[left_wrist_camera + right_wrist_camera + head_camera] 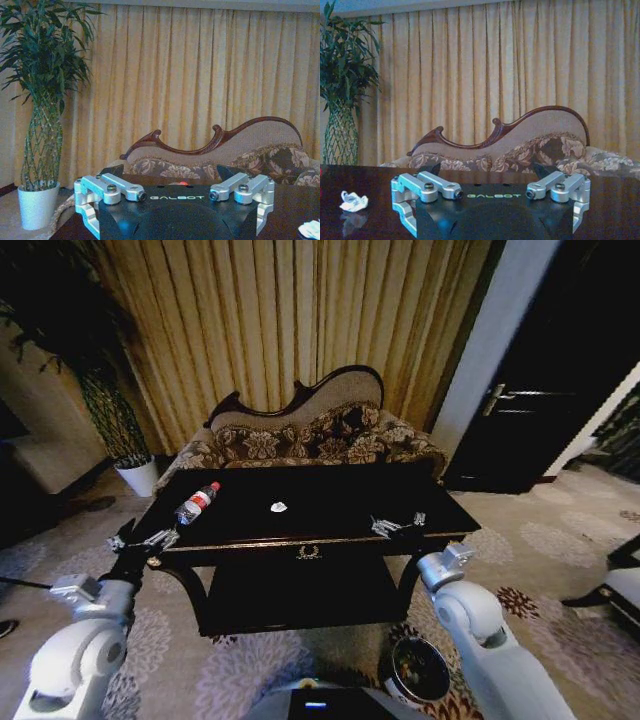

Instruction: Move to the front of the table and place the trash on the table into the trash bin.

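left gripper [175,187] body — "GALBOT" in pale lettering on the black housing | right gripper [490,186] body — "GALBOT", same place | bottle [197,503] at the table's left — red label, print not readable | trash bin [420,670] — label not readable

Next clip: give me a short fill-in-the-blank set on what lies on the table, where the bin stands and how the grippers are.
1. The clear bottle lies on its side near the table's ____ end.
2. The white crumpled scrap rests on the tabletop, nearer the ____ than the front edge.
3. The trash bin stands on the ____, beside the right arm.
4. The left gripper and right gripper at the front edge are both ____.

Missing words: left; sofa; carpet; open
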Robot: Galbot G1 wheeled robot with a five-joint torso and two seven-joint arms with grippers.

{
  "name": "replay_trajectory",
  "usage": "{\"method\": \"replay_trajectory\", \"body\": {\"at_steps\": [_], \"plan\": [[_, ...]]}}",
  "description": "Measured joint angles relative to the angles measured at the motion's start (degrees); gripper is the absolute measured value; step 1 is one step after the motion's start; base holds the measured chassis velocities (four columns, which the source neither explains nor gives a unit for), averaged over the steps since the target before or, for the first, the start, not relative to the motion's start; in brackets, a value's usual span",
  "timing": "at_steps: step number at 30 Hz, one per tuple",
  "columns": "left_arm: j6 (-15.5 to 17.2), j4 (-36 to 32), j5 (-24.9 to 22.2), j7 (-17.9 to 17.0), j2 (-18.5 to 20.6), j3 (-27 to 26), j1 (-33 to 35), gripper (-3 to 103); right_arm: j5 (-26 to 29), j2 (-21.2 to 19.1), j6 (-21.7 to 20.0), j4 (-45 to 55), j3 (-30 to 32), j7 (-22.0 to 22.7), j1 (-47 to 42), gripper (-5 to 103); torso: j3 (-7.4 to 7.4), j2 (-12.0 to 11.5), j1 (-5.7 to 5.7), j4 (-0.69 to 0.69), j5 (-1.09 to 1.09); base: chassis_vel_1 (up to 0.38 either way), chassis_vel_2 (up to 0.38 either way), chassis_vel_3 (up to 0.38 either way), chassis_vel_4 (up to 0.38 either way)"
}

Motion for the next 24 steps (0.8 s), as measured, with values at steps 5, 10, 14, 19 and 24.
{"method": "replay_trajectory", "body": {"at_steps": [5, 10, 14, 19, 24], "plan": [[-0.05, 0.09, 0.03, 0.17, -0.12, 0.23, -0.08, 100, -0.43, 0.46, -0.07, -0.76, -1.23, 0.0, 0.81, 100, 0.0, 0.0, 0.0, 0.01, 0.0, -0.064, 0.067, 0.064, -0.069], [-0.1, 0.09, 0.07, 0.25, -0.16, 0.26, -0.03, 100, -0.98, 0.63, -0.09, -1.02, -1.7, 0.0, 1.0, 100, 0.0, 0.0, 0.0, 0.0, 0.0, -0.078, 0.057, 0.078, -0.061], [-0.2, 0.2, 0.14, 0.27, -0.35, 0.26, 0.17, 100, -1.08, -0.23, -2.13, -0.42, -3.53, 0.0, 1.23, 100, 0.0, -0.01, 0.01, -0.01, 0.0, -0.012, 0.012, 0.013, -0.01], [-0.28, 0.17, 0.18, 0.27, -1.1, -0.36, 0.75, 100, -0.04, -3.6, -1.47, -5.27, -10.42, 0.01, 7.08, 100, 0.0, 0.0, 0.0, 0.02, 0.0, 0.0, 0.0, 0.0, 0.0], [-0.31, -0.53, 0.57, 0.23, -1.61, -0.82, 1.31, 100, 1.72, -5.19, -0.84, -8.52, -15.63, 0.0, 11.76, 100, 0.0, 0.0, 0.0, 0.02, 0.01, 0.0, 0.0, 0.0, 0.0]]}}
